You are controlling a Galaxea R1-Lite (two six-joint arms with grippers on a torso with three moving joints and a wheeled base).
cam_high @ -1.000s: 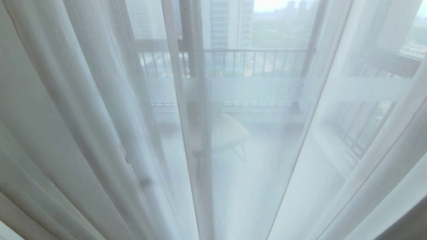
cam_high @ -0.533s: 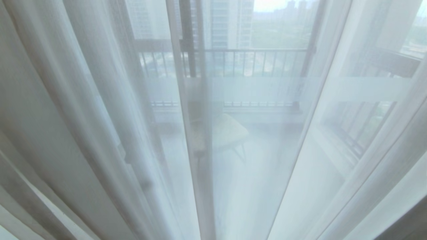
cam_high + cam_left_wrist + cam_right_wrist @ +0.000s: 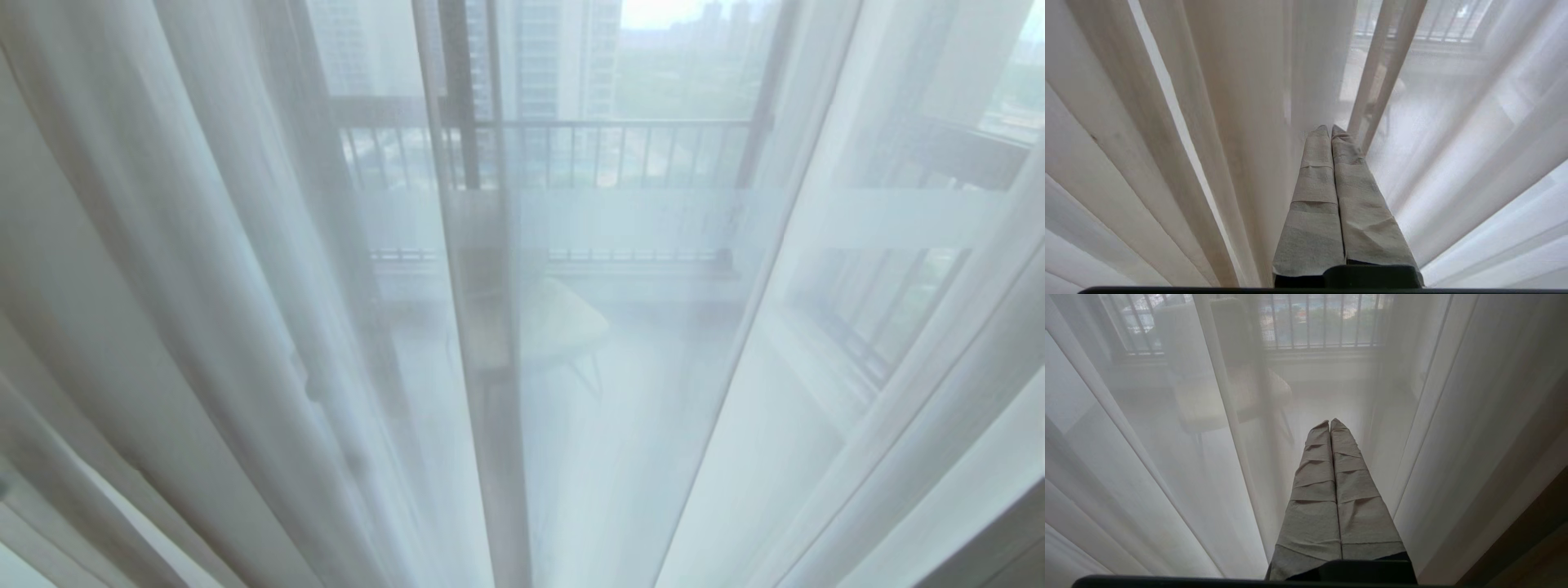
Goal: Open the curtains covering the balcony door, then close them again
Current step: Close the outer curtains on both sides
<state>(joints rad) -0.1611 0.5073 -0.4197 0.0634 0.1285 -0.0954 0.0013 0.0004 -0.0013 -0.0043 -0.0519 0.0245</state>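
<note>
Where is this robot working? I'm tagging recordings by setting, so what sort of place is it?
Most likely a high-rise flat, indoors at a balcony door. Sheer curtains hang across the dark-framed balcony door; through them show a balcony railing, a pale chair and tall apartment towers.

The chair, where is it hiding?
In the head view the chair stands out on the balcony, behind the sheer curtains, near the middle, below the railing.
</note>
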